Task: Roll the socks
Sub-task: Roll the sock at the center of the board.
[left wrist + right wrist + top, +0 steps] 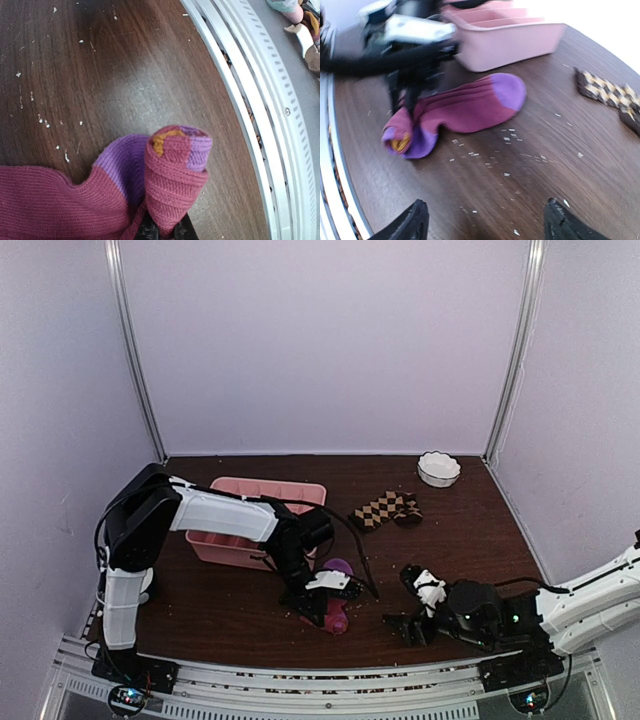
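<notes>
Pink tray (510, 45) near magenta sock (465, 107) (crumbs (507, 137) around)

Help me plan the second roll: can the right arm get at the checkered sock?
Probably yes. The checkered sock lies flat and uncovered, with only crumb-flecked table between it and the open right hand. The left hand, gripping the pink sock, is off to one side.

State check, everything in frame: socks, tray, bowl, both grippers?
pink sock: cuff end rolled, toe end flat
checkered sock: flat, unrolled, untouched
left gripper: shut on pink sock's roll
right gripper: open, empty
pink tray: upright
white bowl: upright
</notes>
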`<state>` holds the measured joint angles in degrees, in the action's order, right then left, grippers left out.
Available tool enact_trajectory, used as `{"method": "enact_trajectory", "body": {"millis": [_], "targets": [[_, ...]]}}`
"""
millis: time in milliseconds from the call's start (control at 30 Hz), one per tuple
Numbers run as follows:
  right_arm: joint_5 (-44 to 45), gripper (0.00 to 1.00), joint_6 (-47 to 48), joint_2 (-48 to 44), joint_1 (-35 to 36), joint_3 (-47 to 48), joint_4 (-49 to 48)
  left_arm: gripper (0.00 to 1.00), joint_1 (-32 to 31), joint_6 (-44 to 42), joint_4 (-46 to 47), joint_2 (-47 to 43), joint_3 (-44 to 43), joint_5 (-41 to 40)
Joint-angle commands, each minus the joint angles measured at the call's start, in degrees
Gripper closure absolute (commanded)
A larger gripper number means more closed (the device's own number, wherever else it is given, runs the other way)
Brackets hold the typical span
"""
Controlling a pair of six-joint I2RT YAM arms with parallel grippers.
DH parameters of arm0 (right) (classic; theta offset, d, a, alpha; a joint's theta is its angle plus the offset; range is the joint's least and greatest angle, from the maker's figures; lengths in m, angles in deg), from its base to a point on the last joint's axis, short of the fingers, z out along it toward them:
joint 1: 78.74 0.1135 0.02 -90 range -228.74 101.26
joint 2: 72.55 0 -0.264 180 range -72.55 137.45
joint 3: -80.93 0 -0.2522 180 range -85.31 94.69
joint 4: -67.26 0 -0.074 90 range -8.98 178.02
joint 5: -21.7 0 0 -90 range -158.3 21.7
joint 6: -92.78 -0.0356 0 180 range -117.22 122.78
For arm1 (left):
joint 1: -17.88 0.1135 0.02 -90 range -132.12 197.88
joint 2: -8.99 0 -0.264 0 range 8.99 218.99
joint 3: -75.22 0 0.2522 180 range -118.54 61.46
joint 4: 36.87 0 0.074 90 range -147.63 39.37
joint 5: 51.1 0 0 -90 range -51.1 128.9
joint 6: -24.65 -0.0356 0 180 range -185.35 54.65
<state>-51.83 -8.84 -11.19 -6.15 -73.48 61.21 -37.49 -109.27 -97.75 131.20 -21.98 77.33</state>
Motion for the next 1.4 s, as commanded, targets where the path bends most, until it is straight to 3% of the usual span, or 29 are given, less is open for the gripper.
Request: {"method": "enact_trajectory", "body": {"millis": [0, 300, 633, 933, 1067, 1367], "targets": [[-5.80, 0.25, 16.26, 8.22, 3.59, 6.08, -2.92, 1.00, 0.58, 2.39, -1.79, 3.74, 0.93, 0.00], [-10.65, 0.45, 28.62, 27.30, 6.72, 21.39, -1.61, 1.00, 0.79, 3.41, -1.10, 5.91, 0.85, -1.25], [-9.75, 0.75, 28.89, 36.27, 4.25, 25.68, -5.45, 0.97, 0.73, 2.50, 0.09, 5.15, 2.50, -2.71], [-9.59, 0.78, 24.09, 39.90, 2.22, 24.66, -4.55, 0.91, 0.44, 0.72, 0.03, 4.53, 3.09, -3.41], [-10.63, 0.79, 18.41, 40.53, 0.47, 21.73, -5.04, 0.80, 0.44, -0.05, 0.71, 3.71, 3.92, -4.88], [-22.20, 0.90, 3.66, 44.24, -3.86, 17.90, -9.59, 0.50, 0.36, 0.53, 8.19, -2.94, 8.77, -12.43]]}}
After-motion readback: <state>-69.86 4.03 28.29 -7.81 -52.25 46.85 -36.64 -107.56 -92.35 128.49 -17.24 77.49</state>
